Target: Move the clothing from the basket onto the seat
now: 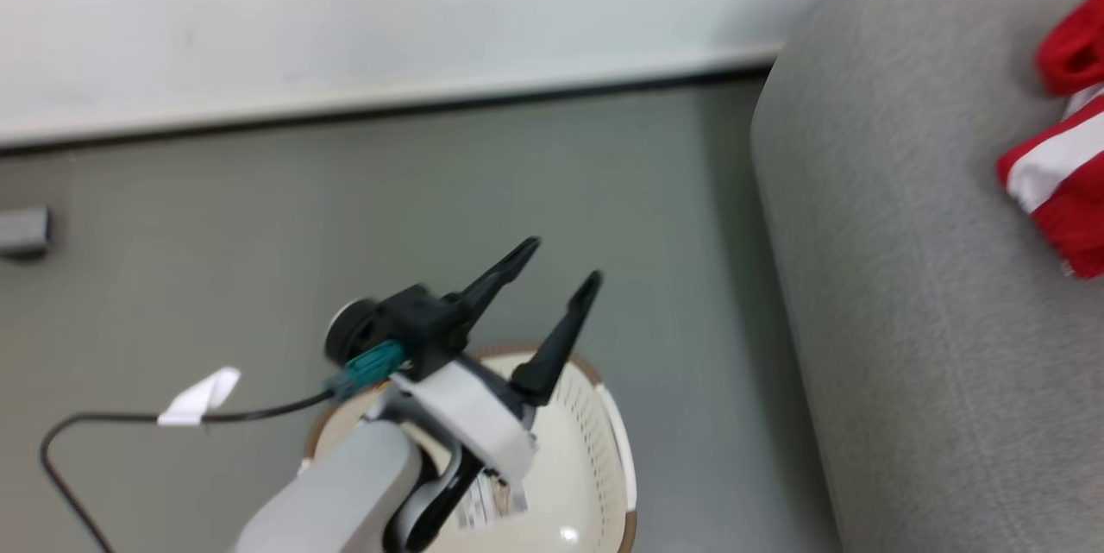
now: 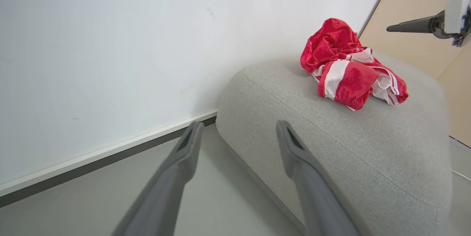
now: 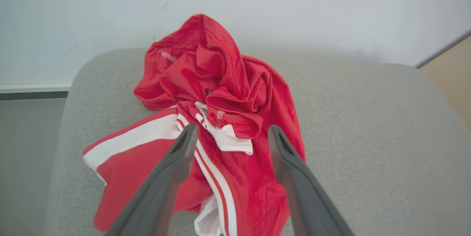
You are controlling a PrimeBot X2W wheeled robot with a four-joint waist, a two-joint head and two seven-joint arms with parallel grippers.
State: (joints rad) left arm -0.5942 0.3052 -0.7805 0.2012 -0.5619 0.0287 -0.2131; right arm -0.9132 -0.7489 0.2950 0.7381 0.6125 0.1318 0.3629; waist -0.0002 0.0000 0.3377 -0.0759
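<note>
Evidently near completion: the soft red garments with broad white bands [image 3: 220, 81] lie in a crumpled heap on the large grey woven-fabric sofa [image 1: 906, 277], close to its rounded end by the white wall [image 1: 431, 1]. The right gripper [image 3: 232, 128] is held well clear of the heap, up and off to its side, its fingers spread and holding nothing. The left gripper [image 1: 562, 261] is poised above the rounded cream-white perforated plastic basket with a brown rim [image 1: 591, 458], fingers likewise spread and empty. What shows of the basket's interior is bare, but the pale forearm [image 1: 345, 493] covers much of it, so whether a garment is left inside cannot be told.

Risks. (a) A loose fold could catch on a right finger if that arm sweeps low over the heap, dragging fabric toward the sofa's edge, which the white-banded piece lies nearest. (b) A careless descent of the left arm could strike the rim and tip or shove the light basket. (c) The thin black cable [image 1: 259, 411] with a white tag [image 1: 203, 393], looping out from the left wrist, could snag on the rim.

Surroundings. A strip of grey floor [image 1: 690, 216] lies between basket and sofa. A small grey object [image 1: 21, 229] sits by the skirting board [image 1: 388, 100], well apart from both.
</note>
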